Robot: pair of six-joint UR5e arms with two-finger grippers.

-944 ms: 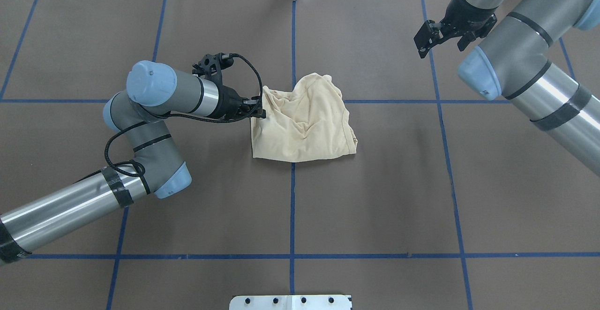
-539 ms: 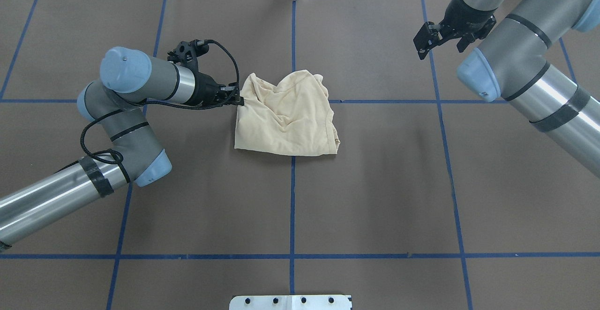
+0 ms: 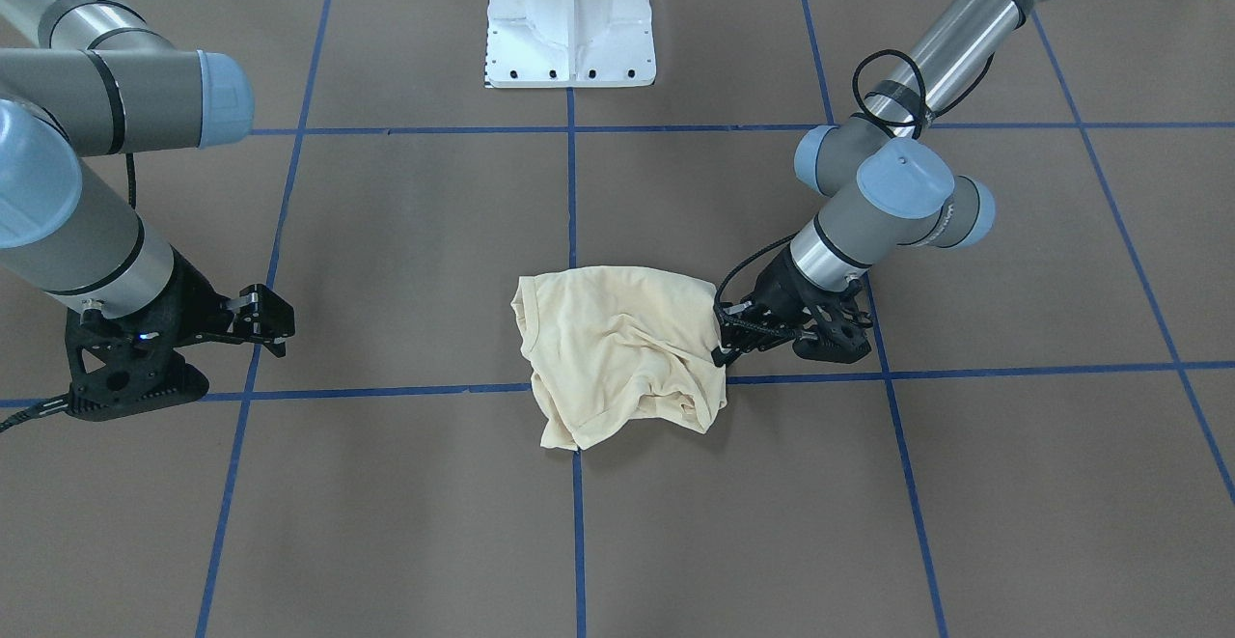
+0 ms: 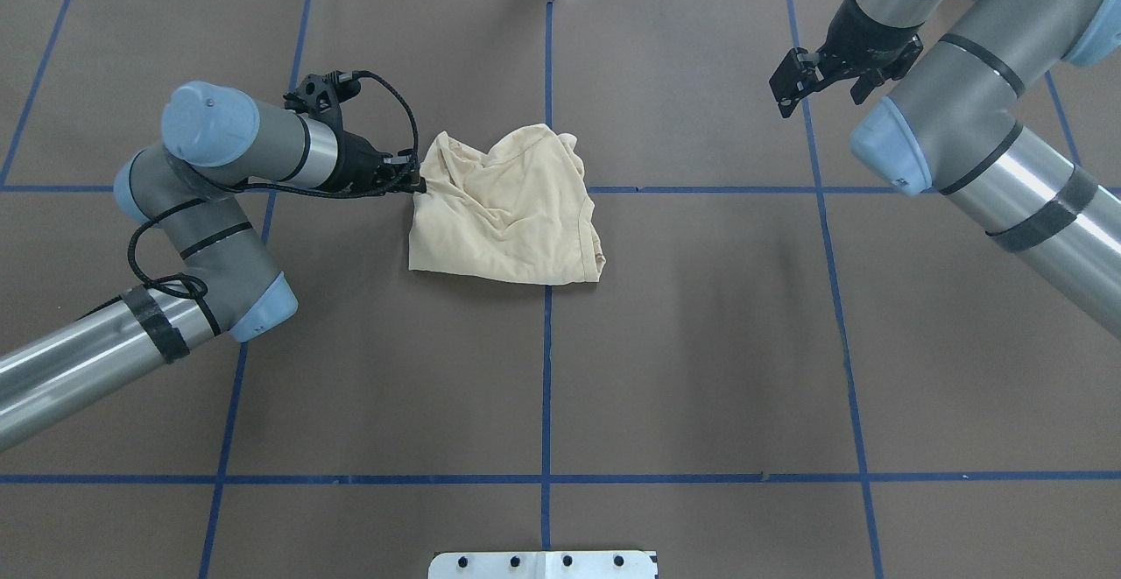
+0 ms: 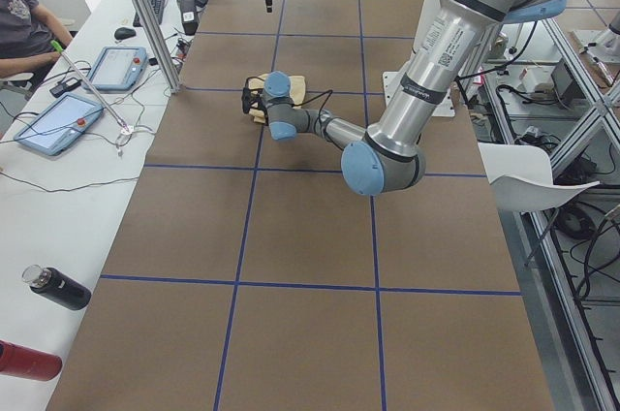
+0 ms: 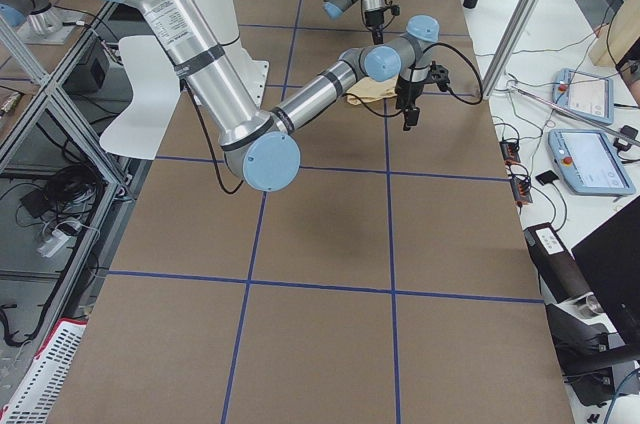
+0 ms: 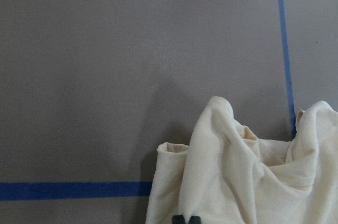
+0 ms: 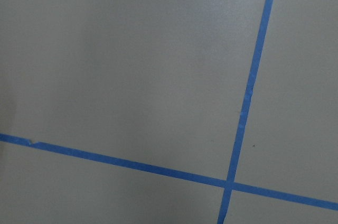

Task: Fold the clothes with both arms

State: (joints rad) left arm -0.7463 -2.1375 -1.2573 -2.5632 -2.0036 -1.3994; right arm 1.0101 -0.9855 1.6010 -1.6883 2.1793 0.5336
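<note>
Your brown paper-covered table (image 4: 701, 369) carries a blue tape grid (image 4: 546, 369). The right arm (image 4: 990, 123) reaches well out from the white pedestal base (image 3: 569, 15) on the base's right. The left arm (image 4: 219, 137) bends in on the base's left. Straight out from the base lies the cream T-shirt (image 4: 508, 211), bunched and creased. In the exterior left view the left arm's wrist hides most of it from you. The right gripper (image 4: 788, 87) hangs with fingers apart, holding nothing. The left gripper (image 4: 413, 183) is clamped on the shirt's edge. Across the table from the base, a white bench (image 5: 58, 188) holds two tablets (image 5: 118, 67) and two bottles (image 5: 58, 288).
</note>
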